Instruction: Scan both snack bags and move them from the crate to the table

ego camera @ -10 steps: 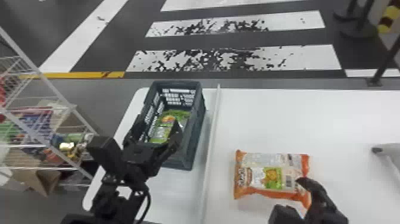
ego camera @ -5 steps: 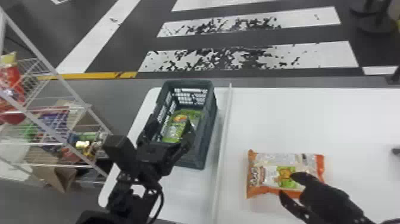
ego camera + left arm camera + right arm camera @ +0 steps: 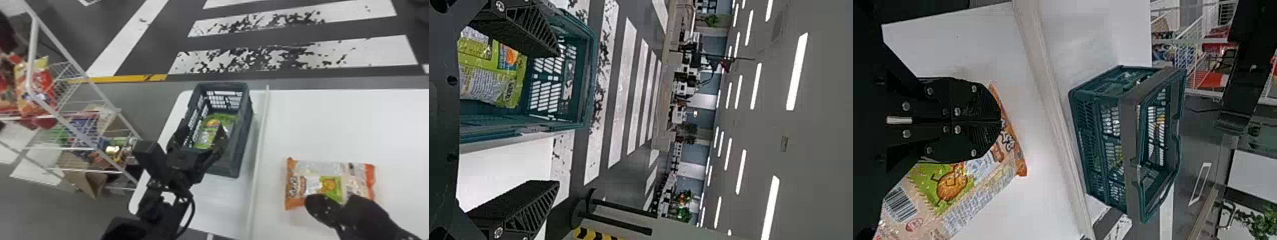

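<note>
Running between crate (image 3: 244,143) and orange bag (image 3: 347,180) is a white strip (image 3: 259,153).

Two end effectors: one left end effector (image 3: 202,131) and one right end effector (image 3: 333,204). One crate (image 3: 244,134), at the left end effector's tips. Two snack bags: one green bag (image 3: 228,118), inside the crate near the left end effector, and one orange bag (image 3: 325,169), beneath the right one. One raised strip (image 3: 256,166), between the end effectors. Left of both, one wire rack (image 3: 32,54) with several packets (image 3: 36,86), too blurred to count.
</note>
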`<control>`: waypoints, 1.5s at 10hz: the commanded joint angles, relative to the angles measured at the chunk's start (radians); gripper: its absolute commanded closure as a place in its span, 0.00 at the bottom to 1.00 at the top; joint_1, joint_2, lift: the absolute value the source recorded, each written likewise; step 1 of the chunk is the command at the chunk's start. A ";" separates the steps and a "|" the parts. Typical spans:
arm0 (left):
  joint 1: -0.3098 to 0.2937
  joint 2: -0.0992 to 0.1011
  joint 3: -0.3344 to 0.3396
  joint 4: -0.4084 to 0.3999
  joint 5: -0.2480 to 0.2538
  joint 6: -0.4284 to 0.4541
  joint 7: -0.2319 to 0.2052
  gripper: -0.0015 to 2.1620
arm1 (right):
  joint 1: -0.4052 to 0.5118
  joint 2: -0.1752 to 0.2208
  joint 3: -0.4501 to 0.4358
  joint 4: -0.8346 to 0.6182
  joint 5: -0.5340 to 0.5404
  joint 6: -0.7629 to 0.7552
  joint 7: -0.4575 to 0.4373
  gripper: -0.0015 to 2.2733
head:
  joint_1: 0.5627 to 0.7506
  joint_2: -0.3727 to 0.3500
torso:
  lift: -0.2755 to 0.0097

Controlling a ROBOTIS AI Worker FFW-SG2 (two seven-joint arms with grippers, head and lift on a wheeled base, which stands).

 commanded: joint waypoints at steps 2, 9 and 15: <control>0.000 -0.005 0.000 0.000 0.003 0.000 -0.006 0.04 | -0.042 0.022 0.021 0.080 -0.017 -0.051 0.055 0.99 | 0.70 1.00 | 0.84; 0.017 -0.011 0.015 -0.012 0.003 0.000 -0.011 0.04 | -0.117 0.067 -0.079 0.261 -0.008 -0.149 -0.016 0.99 | 0.70 0.99 | 0.84; 0.020 -0.011 0.014 -0.014 0.003 0.000 -0.015 0.04 | -0.146 0.104 -0.088 0.479 0.021 -0.263 -0.053 0.99 | 0.70 0.91 | 0.84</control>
